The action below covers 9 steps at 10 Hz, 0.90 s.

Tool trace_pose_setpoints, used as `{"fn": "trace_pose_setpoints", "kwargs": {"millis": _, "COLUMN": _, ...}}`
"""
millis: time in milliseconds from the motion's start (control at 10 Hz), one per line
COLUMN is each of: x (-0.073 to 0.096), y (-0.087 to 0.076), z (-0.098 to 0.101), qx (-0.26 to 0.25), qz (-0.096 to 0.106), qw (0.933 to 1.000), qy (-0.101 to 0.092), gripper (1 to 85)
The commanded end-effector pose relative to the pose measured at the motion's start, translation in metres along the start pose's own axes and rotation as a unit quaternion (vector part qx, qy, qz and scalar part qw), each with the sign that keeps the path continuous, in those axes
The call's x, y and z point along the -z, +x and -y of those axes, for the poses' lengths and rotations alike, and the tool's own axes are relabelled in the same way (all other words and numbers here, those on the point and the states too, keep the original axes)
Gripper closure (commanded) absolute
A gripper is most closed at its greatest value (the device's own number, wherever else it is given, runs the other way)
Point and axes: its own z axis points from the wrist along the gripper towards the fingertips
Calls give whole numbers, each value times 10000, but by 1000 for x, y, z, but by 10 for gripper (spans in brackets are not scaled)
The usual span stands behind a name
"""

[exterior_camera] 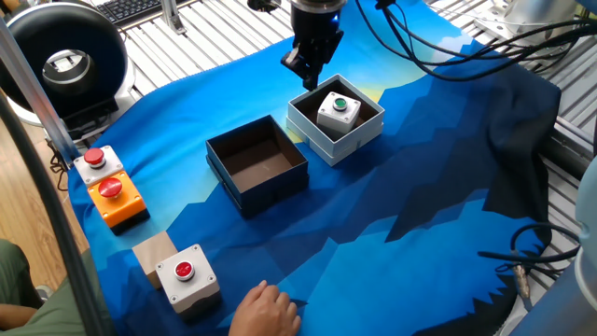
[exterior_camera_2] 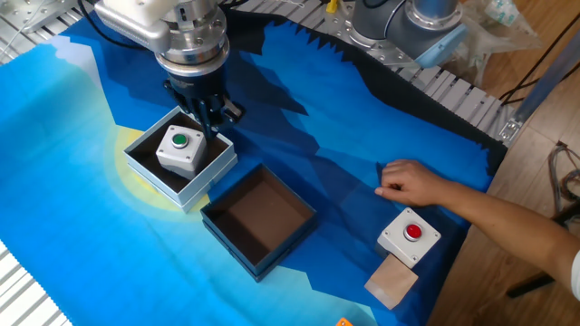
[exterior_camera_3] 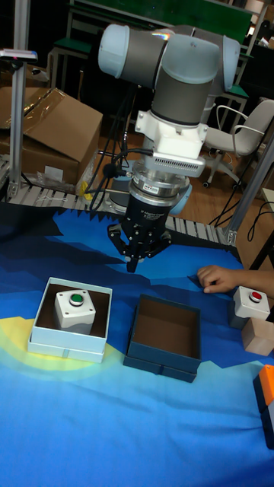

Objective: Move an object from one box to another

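The light-grey unit with the green button (exterior_camera: 339, 110) (exterior_camera_2: 181, 149) (exterior_camera_3: 75, 309) sits inside the white-walled box (exterior_camera: 351, 147) (exterior_camera_2: 159, 186) (exterior_camera_3: 65, 351). Beside it stands the dark navy box (exterior_camera: 271, 192) (exterior_camera_2: 232, 250) (exterior_camera_3: 160, 362), showing only its brown floor. My gripper (exterior_camera: 312, 71) (exterior_camera_2: 213, 123) (exterior_camera_3: 132, 263) hangs well above the white box's rim, on the side facing the navy box. It is off to one side of the green-button unit and not touching it. Its fingers are shut together with nothing between them.
A grey unit with a red button (exterior_camera: 187, 278) (exterior_camera_2: 410, 237) (exterior_camera_3: 250, 301) rests against a wooden block (exterior_camera: 152, 252) (exterior_camera_2: 391, 282). A person's hand (exterior_camera: 266, 310) (exterior_camera_2: 412, 184) (exterior_camera_3: 217, 278) lies on the cloth near it. An orange unit (exterior_camera: 114, 198) and another red-button unit (exterior_camera: 96, 161) stand at the cloth's edge.
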Motion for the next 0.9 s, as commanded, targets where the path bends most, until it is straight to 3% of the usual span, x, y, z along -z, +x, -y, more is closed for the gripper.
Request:
{"fn": "trace_pose_setpoints", "kwargs": {"millis": 0, "x": -6, "y": 2, "z": 2, "qx": 102, "qz": 106, "qw": 9998, "qy": -99, "gripper": 847}}
{"fn": "trace_pose_setpoints", "kwargs": {"millis": 300, "x": -17, "y": 3, "z": 6, "qx": 201, "qz": 300, "qw": 9991, "qy": -201, "gripper": 847}}
{"fn": "trace_pose_setpoints", "kwargs": {"millis": 400, "x": -20, "y": 4, "z": 12, "qx": 303, "qz": 331, "qw": 9989, "qy": -147, "gripper": 847}}
{"fn": "trace_pose_setpoints", "kwargs": {"millis": 600, "x": -25, "y": 2, "z": 8, "qx": 314, "qz": 434, "qw": 9981, "qy": -300, "gripper": 847}}
{"fn": "trace_pose_setpoints", "kwargs": {"millis": 800, "x": -24, "y": 3, "z": 13, "qx": 412, "qz": 412, "qw": 9981, "qy": -199, "gripper": 847}}
